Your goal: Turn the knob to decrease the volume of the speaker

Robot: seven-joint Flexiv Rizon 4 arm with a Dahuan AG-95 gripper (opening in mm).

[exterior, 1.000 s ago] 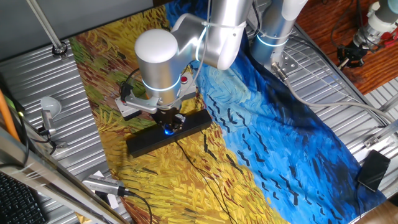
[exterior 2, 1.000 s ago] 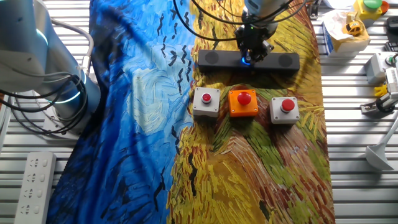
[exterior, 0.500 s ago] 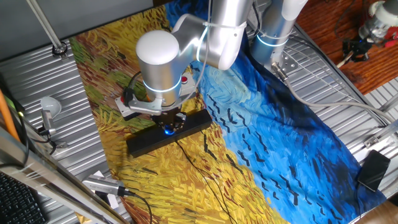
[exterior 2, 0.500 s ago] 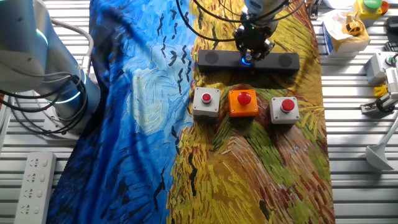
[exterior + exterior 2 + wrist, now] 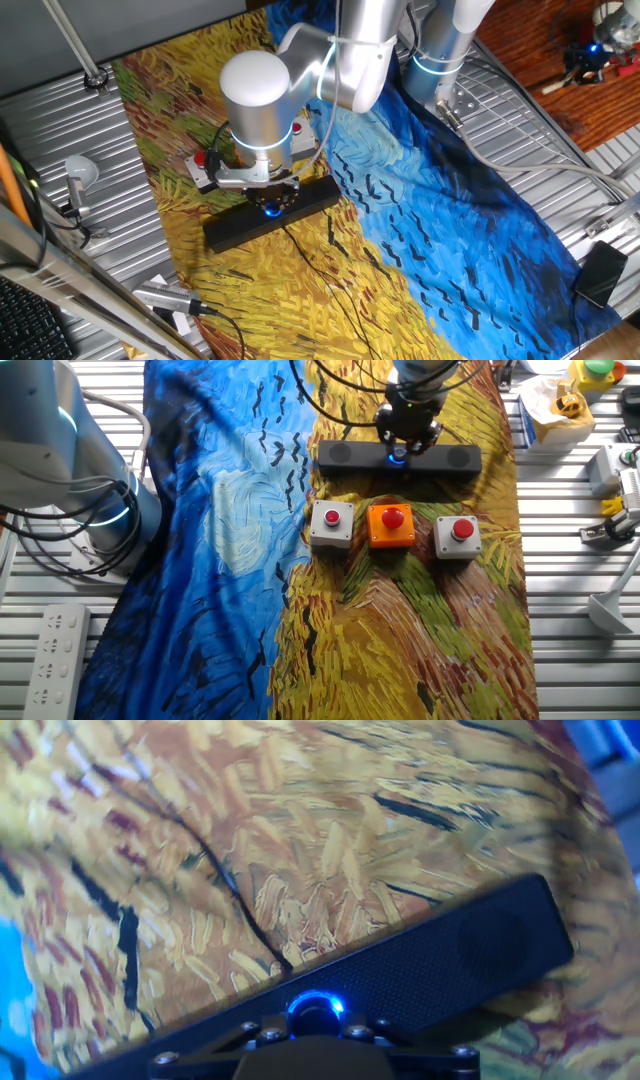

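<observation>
The speaker (image 5: pixel 232 229) is a long black bar lying on the painted cloth; it also shows in the other fixed view as the speaker (image 5: pixel 458 458) and in the hand view as the speaker (image 5: pixel 470 955). At its middle, the knob (image 5: pixel 314 1009) glows with a blue ring. My gripper (image 5: pixel 315 1026) comes straight down over it, and its fingers (image 5: pixel 262 1035) sit close on either side, shut on the knob. The blue glow of the knob (image 5: pixel 271 210) peeks out under the gripper (image 5: pixel 272 199). In the other fixed view, the gripper (image 5: pixel 404 438) covers only part of the knob (image 5: pixel 398 456).
In front of the speaker stand a grey button box (image 5: pixel 332 523), an orange button box (image 5: pixel 391 525) and another grey one (image 5: pixel 458 536). A thin black cable (image 5: pixel 215 870) runs from the speaker across the cloth. A second arm's base (image 5: pixel 60 450) stands at the left.
The hand has turned about its own axis while staying on the knob; the bracket on the wrist has swung round. The speaker has not shifted.
</observation>
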